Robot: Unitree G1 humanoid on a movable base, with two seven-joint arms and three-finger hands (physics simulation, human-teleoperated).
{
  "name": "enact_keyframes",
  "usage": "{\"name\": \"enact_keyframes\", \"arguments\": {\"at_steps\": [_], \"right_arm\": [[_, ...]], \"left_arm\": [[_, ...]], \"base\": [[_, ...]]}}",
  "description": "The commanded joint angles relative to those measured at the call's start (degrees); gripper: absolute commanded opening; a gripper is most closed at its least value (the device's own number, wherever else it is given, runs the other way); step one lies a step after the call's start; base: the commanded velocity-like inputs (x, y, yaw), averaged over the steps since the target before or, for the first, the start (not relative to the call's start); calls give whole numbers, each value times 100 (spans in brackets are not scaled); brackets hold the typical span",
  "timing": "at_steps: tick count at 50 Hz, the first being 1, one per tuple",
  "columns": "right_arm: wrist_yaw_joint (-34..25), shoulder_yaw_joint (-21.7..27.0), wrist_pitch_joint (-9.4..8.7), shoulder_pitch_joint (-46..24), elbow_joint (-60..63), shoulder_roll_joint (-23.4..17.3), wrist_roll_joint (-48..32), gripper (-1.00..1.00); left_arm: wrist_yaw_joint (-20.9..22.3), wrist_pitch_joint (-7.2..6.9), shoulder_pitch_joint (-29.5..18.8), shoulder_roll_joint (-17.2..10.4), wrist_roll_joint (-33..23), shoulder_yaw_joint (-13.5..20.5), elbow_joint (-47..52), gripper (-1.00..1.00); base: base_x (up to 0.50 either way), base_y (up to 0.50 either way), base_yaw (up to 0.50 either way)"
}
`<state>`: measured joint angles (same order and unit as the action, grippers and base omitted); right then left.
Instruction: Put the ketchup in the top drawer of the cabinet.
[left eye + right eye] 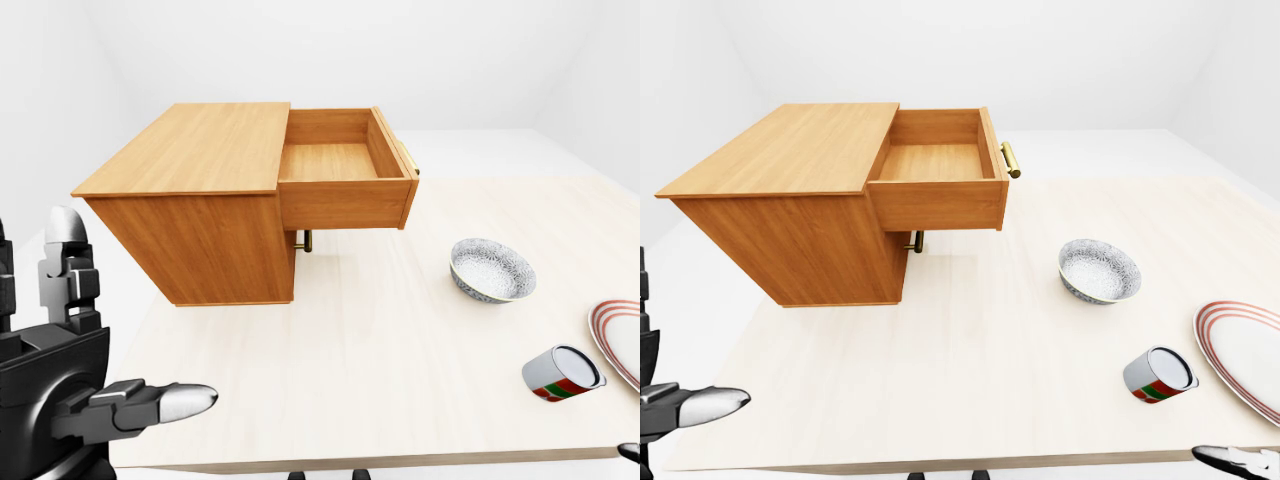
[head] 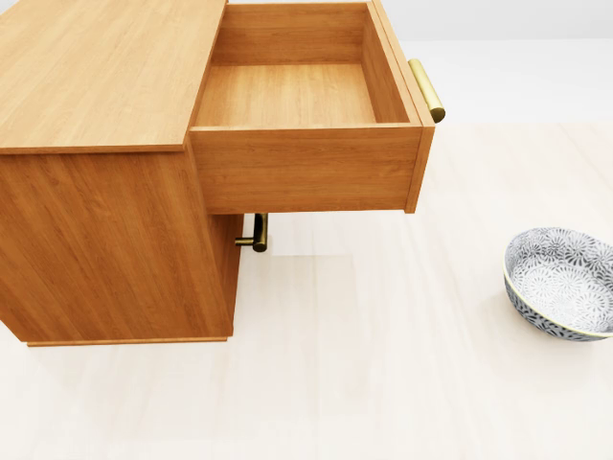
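Observation:
The wooden cabinet (image 1: 190, 200) stands on the pale table (image 1: 380, 340), upper left in the eye views. Its top drawer (image 1: 330, 160) is pulled out to the right; it is open and empty, with a brass handle (image 2: 427, 89). No ketchup bottle shows in any view. My left hand (image 1: 125, 320) is at the bottom left of the left-eye view, fingers spread open and empty, well apart from the cabinet. Only a fingertip of my right hand (image 1: 1235, 460) shows at the bottom right edge of the right-eye view.
A patterned bowl (image 1: 492, 270) stands right of the cabinet. A small can (image 1: 562, 374) with a red and green label lies on its side near the table's lower right. A red-rimmed plate (image 1: 1245, 355) is at the right edge. A lower brass handle (image 2: 257, 235) sits under the open drawer.

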<state>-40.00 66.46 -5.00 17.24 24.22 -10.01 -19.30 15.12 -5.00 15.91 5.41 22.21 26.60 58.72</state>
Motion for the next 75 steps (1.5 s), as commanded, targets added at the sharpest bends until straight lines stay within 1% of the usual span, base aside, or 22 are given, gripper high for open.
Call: {"name": "enact_keyframes", "arguments": {"at_steps": [1, 13, 17, 22, 26, 35, 44, 54, 65, 70, 75], "right_arm": [[0, -139, 0, -65, -188, -185, -276, 100], [0, -410, 0, -190, -525, -449, -583, 100], [0, -592, 0, -262, -593, -522, -702, 100], [0, -779, 0, -369, -578, -624, -848, 100], [0, -1002, 0, -464, -776, -736, -984, 100], [0, -1325, 0, -621, -1215, -935, -988, 100], [0, -1494, 0, -577, -1724, -1037, -961, 100], [0, -1629, 0, -546, -1566, -1001, -1161, 100], [0, -1598, 0, -532, -1683, -1042, -1253, 100], [0, -1646, 0, -609, -1858, -1129, -1281, 100], [0, -1701, 0, -559, -1778, -1101, -1397, 100]], "left_arm": [[1, 0, 8, -4, -19, -34, -10, 100], [-23, 0, -21, -23, -46, -58, -58, 100], [2, 0, 19, -5, -9, -24, -10, 100], [6, 0, 13, 0, -71, -79, -41, 100], [17, 0, 22, 2, -56, -62, -31, 100], [5, 0, 14, -3, -106, -120, -66, 100], [4, 0, 17, -7, -108, -116, -89, 100], [12, 0, 23, -3, -66, -70, -51, 100], [6, 0, 20, 5, -129, -128, -80, 100], [-7, 0, 21, -2, -148, -158, -96, 100], [-9, 0, 8, -11, -137, -144, -105, 100]], "base": [[0, 0, 0], [0, 0, 0], [0, 0, 0], [0, 0, 0], [0, 0, 0], [0, 0, 0], [0, 0, 0], [0, 0, 0], [0, 0, 0], [0, 0, 0], [0, 0, 0]]}}
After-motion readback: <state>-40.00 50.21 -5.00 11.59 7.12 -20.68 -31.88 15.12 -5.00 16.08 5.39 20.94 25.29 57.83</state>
